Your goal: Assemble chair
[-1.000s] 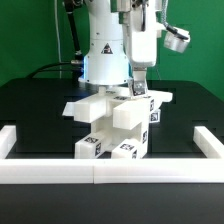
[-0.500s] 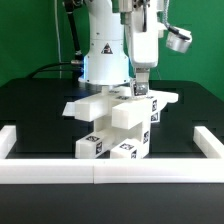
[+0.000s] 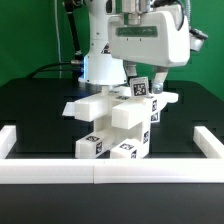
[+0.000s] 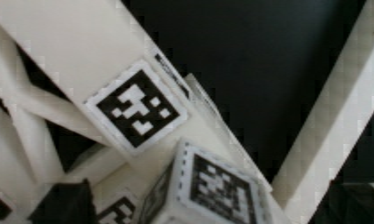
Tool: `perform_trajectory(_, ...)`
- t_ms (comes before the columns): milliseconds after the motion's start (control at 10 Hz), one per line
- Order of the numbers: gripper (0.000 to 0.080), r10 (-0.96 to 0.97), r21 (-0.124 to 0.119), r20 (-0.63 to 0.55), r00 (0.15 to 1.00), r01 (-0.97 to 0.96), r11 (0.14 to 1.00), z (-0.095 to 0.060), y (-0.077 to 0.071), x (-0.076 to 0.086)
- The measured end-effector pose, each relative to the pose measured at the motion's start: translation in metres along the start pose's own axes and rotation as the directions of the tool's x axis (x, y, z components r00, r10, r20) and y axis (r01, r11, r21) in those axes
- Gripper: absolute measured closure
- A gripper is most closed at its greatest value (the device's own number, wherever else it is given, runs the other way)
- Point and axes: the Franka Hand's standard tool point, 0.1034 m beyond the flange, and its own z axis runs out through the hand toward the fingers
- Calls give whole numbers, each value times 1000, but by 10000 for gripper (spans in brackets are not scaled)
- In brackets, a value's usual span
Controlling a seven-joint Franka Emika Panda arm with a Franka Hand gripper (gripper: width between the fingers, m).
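Pincer (image 3: 142, 77) stands spread wide directly over the chair (image 3: 116, 122).

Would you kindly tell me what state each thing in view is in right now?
Chair: unfinished, its tagged white parts clustered together on the table.
Gripper: jaws open, just over the chair's top, gripping nothing.
Rails: lying flat on the table, well in from its edges.
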Motion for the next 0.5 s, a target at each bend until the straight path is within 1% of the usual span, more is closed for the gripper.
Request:
perform_trajectory(200, 150, -148, -1, 0, 989, 148, 989, 1, 0, -1)
perform_trajectory(500, 150, -379, -1, 2, 925, 379, 925, 1, 1, -1)
